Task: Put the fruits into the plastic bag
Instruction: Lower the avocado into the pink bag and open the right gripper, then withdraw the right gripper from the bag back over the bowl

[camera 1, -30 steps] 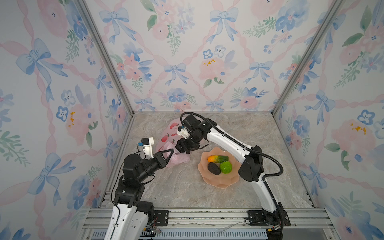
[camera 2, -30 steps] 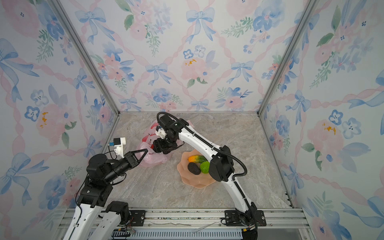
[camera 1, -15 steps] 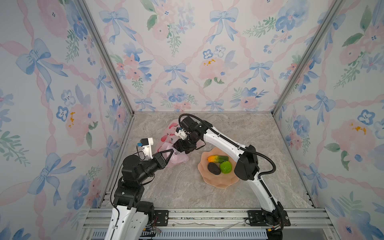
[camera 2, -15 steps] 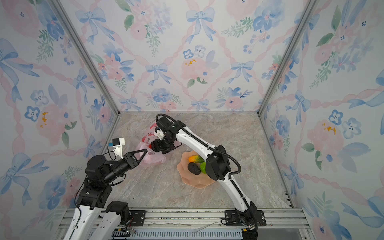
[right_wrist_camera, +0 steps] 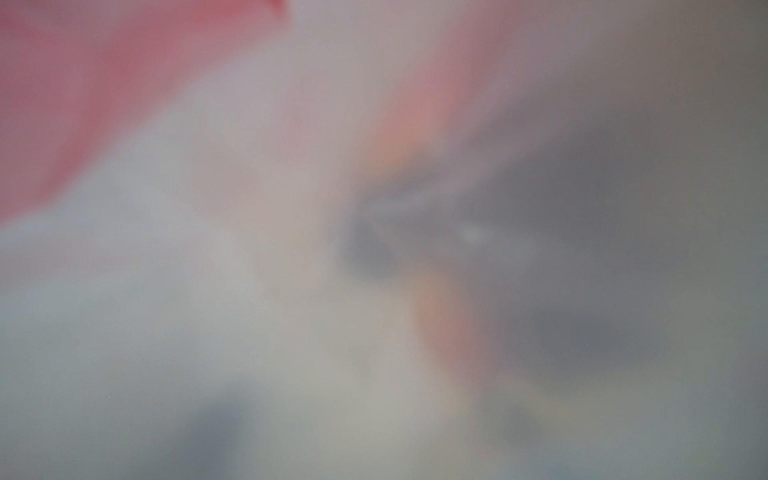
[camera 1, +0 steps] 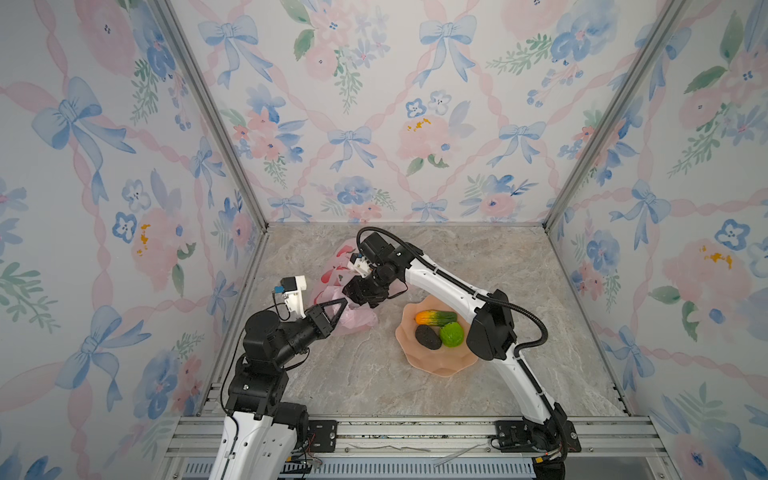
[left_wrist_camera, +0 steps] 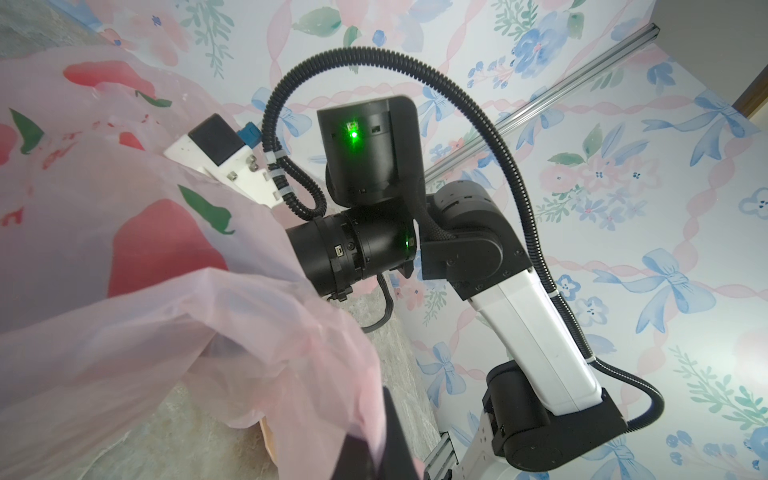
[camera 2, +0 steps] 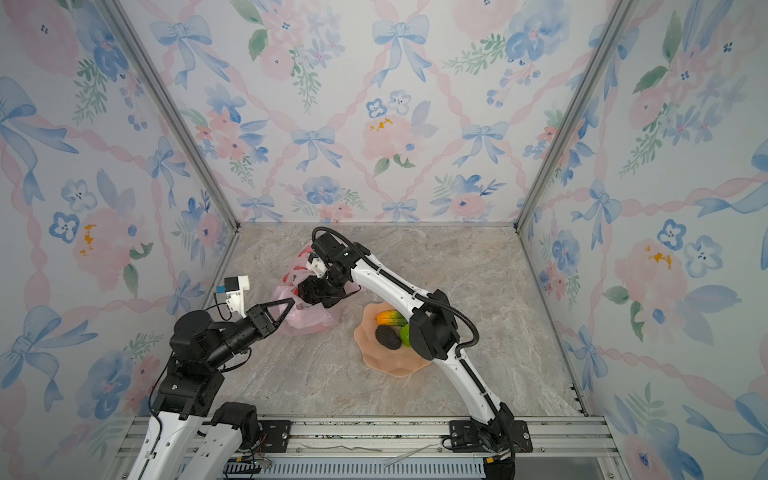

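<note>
In a top view the left gripper [camera 2: 291, 301] has its two fingers pressed together to a point on the near edge of the pink plastic bag [camera 2: 309, 322], which hangs from them over the marble table [camera 2: 324, 374]. The right gripper [camera 2: 308, 296] reaches into the bag's mouth from the far side, and how its jaws stand I cannot tell. Near the bag stands a peach bowl [camera 2: 384, 368] holding an orange-green papaya [camera 2: 390, 318], a black avocado [camera 2: 388, 337] and a green fruit [camera 2: 404, 334], the last partly hidden behind the right arm.

Thin translucent crinkled plastic bag [camera 1: 356, 322], matt stone-look tabletop [camera 1: 374, 374], glossy bumpy green fruit [camera 1: 452, 334]
</note>
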Motion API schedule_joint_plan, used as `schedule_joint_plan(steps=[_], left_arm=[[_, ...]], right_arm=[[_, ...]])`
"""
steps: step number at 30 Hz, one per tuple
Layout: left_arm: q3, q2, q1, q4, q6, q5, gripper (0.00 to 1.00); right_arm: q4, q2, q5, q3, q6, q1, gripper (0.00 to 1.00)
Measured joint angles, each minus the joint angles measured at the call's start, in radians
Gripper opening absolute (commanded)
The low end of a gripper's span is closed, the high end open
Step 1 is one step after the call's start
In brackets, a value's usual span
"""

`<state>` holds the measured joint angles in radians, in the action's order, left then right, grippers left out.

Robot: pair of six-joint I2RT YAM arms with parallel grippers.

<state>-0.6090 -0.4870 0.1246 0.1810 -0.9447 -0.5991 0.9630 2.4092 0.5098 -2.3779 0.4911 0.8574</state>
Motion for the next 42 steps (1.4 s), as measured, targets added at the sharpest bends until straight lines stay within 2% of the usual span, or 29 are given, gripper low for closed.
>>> schedule_joint_plan(steps=[5,29,35,42], left_arm=[[0.004,0.0,0.0,0.0,-0.002,0.004,0.0],[0.019,0.0,0.0,0.0,-0.002,0.012,0.0],[0.024,0.002,0.0,0.0,-0.002,0.015,0.0],[0.038,0.006,0.0,0.0,-0.002,0.018,0.0]], right_arm=[[-0.016,0.0,0.003,0.003,0.007,0.0,0.92],[-0.034,-0.006,-0.002,0.058,0.01,0.0,0.92],[-0.034,-0.066,-0.021,0.112,-0.001,0.0,0.92],[-0.034,-0.217,-0.061,0.198,-0.028,0.0,0.92]])
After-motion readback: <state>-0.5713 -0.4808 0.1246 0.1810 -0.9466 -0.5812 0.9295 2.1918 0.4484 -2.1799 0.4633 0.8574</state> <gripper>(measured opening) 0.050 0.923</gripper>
